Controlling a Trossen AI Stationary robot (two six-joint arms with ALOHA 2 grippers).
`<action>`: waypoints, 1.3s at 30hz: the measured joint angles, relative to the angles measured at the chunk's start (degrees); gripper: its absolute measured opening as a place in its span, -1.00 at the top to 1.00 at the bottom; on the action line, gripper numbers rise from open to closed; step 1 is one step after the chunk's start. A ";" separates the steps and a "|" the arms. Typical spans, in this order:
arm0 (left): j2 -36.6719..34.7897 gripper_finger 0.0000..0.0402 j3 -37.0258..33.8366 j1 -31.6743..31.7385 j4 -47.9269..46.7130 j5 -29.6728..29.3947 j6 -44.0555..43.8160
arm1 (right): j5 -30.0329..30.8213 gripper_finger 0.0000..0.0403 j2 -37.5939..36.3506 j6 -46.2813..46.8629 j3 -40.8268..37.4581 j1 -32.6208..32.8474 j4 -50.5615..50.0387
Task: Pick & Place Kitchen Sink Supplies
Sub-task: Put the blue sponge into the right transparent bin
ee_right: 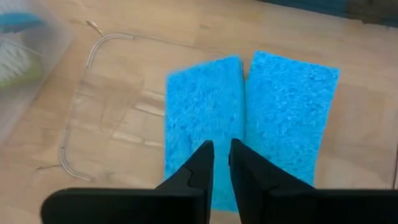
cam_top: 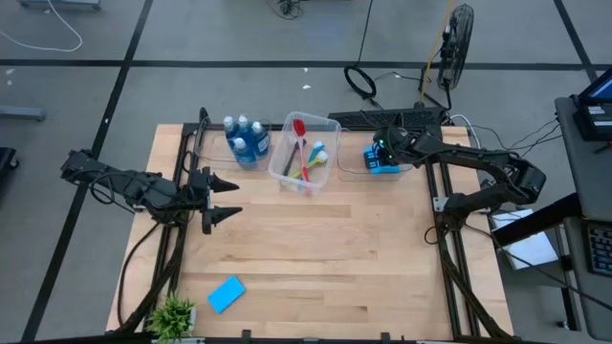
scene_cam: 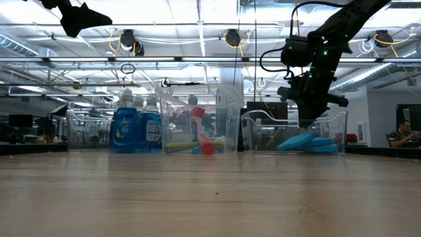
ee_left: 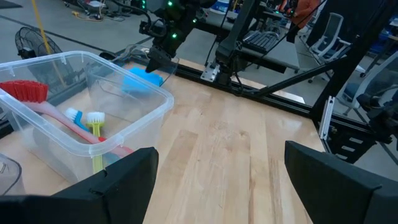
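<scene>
Three clear plastic bins sit in a row at the table's far edge. The left bin (cam_top: 251,143) holds the small blue soap bottles with pale caps (scene_cam: 135,126), standing upright. The middle bin (cam_top: 304,160) holds thin long-handled brushes: red brush (ee_left: 34,98) leaning with its head up at the rim, yellow-green brush (ee_left: 96,127), blue brush (ee_left: 74,116). The right bin (scene_cam: 332,128) holds two flat bright-blue rectangular sponges (ee_right: 249,118) side by side, edges touching. The right gripper (ee_right: 221,155) hangs inside that bin just above the sponges, fingers narrow with a thin gap, holding nothing. The left gripper (cam_top: 225,199) hovers over the table's left, jaws wide, empty. A third blue sponge (cam_top: 226,293) lies loose on the near-left table, beside a small green potted plant (cam_top: 173,315).
</scene>
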 joint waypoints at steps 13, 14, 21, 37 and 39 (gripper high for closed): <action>0.00 -0.74 0.00 0.00 -0.02 0.00 0.02 | -1.60 0.62 -1.94 -3.69 -0.02 0.13 4.82; 0.00 -0.74 0.00 0.00 0.00 0.00 0.02 | -1.95 0.62 -2.54 -4.26 -0.02 0.15 5.89; 0.00 -0.74 0.00 0.01 -0.02 0.01 -0.11 | -3.21 0.75 -8.92 -6.18 -0.02 0.37 10.54; 0.00 -0.74 0.00 0.00 -0.02 0.04 -0.11 | -21.28 0.99 -26.83 -17.21 -0.02 0.39 10.92; 0.00 -0.74 0.00 0.00 -0.02 0.04 -0.14 | -23.77 1.00 -28.53 -18.71 -0.02 0.39 10.89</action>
